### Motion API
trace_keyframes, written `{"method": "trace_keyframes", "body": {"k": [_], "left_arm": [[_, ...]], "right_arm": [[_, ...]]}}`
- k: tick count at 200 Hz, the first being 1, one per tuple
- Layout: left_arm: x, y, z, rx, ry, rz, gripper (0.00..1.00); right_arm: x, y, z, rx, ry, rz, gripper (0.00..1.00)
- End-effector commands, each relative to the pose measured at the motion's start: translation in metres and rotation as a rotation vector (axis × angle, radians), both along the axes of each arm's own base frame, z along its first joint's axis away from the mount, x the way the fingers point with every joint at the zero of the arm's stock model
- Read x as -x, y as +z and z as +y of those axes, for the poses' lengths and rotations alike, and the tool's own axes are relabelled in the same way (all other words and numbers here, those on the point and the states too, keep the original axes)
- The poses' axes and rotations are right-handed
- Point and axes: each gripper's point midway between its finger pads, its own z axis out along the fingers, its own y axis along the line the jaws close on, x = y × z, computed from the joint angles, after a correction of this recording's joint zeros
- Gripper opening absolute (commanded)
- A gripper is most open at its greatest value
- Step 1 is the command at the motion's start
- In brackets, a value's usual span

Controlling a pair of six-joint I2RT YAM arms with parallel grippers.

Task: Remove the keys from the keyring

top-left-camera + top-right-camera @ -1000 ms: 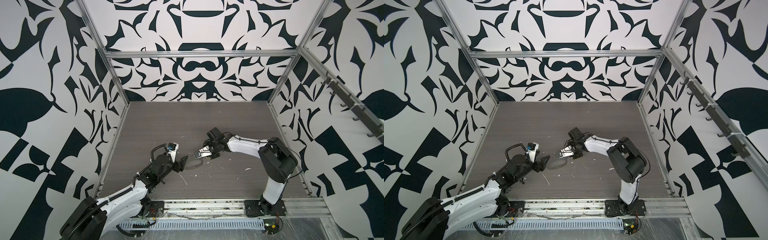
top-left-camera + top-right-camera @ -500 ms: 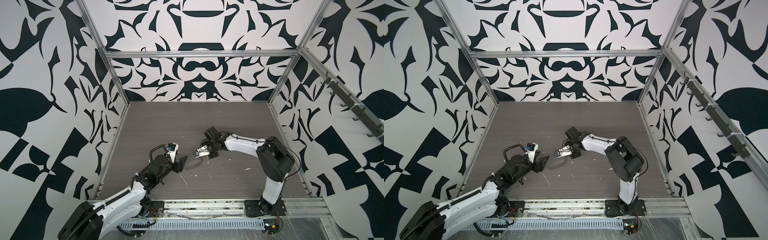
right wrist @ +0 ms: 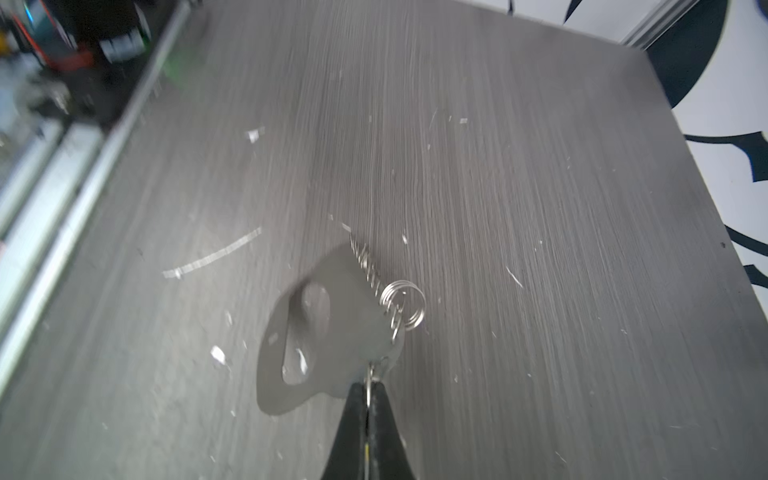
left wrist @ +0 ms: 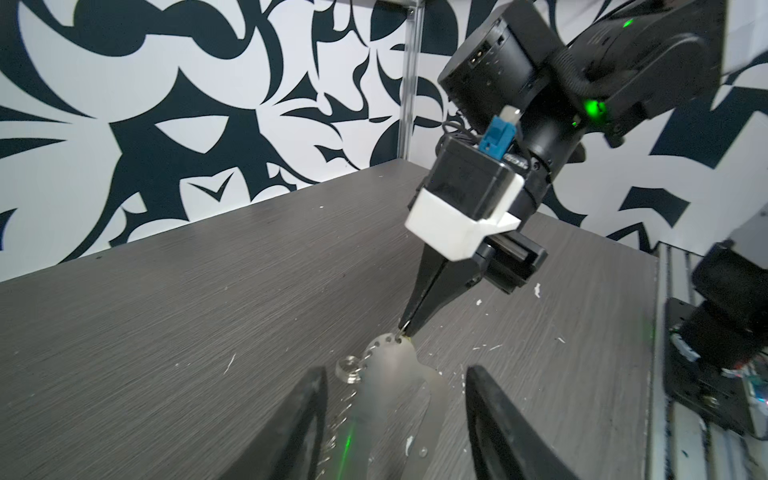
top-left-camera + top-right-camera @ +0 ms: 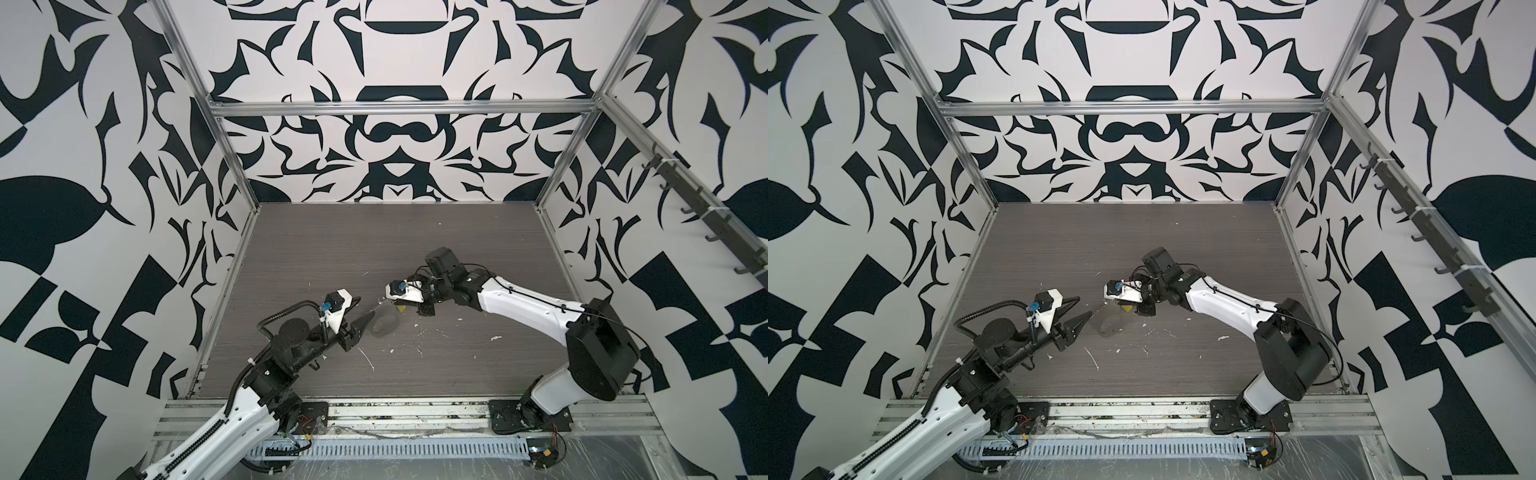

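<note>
The keyring [image 3: 332, 328] is a dark grey strap loop edged with small silver rings [image 3: 405, 305]. My right gripper [image 3: 368, 388] is shut on a thin silver piece of the keys at the strap's end, with a sliver of yellow tag [image 3: 367, 449] between its fingers. In both top views the tag [image 5: 401, 308] [image 5: 1126, 308] peeks out under that gripper [image 5: 387, 303] [image 5: 1111, 302]. My left gripper [image 4: 395, 415] stands open, its fingers [image 4: 307, 415] either side of the blurred strap [image 4: 390, 374] without touching it. It faces the right gripper [image 4: 405, 330] across the keyring [image 5: 380, 323].
White scraps [image 5: 368, 359] litter the dark wood tabletop [image 5: 374, 241] around both grippers. Patterned walls and metal frame posts [image 5: 232, 149] close in three sides. A metal rail [image 5: 399, 409] with both arm bases runs along the front edge.
My right gripper has shut and drifted left toward the left gripper, bringing the keyring with it. The left gripper's jaws have narrowed but still stand apart.
</note>
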Motion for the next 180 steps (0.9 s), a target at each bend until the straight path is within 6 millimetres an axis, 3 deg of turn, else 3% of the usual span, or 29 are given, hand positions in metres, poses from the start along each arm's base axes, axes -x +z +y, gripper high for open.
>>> {"method": "trace_keyframes", "body": {"k": [1, 85, 140, 180], "left_arm": [[0.017, 0.019, -0.007, -0.002, -0.100, -0.042, 0.56], [0.039, 0.056, -0.032, 0.000, -0.314, -0.149, 0.55], [0.046, 0.065, -0.055, -0.097, -0.482, -0.173, 0.54], [0.042, 0.068, -0.056, -0.123, -0.530, -0.184, 0.53]], "right_arm": [[0.006, 0.046, 0.014, -0.215, -0.014, 0.043, 0.00], [0.030, 0.115, 0.006, -0.475, -0.012, 0.028, 0.00], [0.040, 0.128, -0.005, -0.572, 0.024, -0.153, 0.00], [0.047, 0.128, -0.014, -0.565, 0.070, -0.340, 0.00]]}}
